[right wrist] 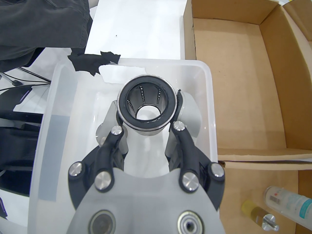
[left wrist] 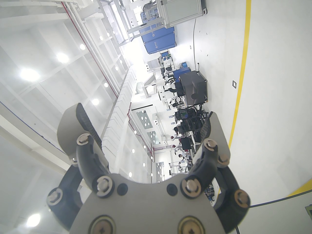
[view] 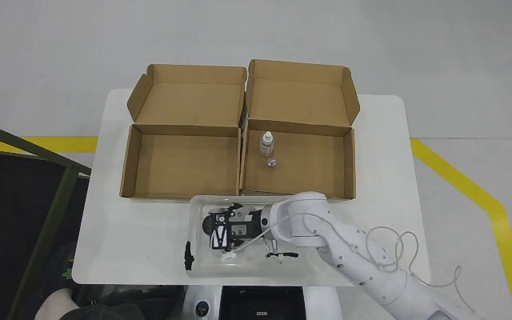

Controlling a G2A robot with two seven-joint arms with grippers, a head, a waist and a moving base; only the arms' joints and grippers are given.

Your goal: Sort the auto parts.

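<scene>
White right arm [view: 352,248], grey-black pincer [right wrist: 147,109]

Left gripper [left wrist: 145,113] — fingers wide apart

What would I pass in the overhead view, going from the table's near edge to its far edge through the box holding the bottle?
Clear bin, with jaws gripping a bearing → small vial → white bottle → box's open lid.

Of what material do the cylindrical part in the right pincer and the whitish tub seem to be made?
The cylindrical part: probably steel, by its shiny grey shell and ball rows inside; the matte black end ring may be rubber or plastic. The tub: translucent whitish plastic, glossy walls.
</scene>
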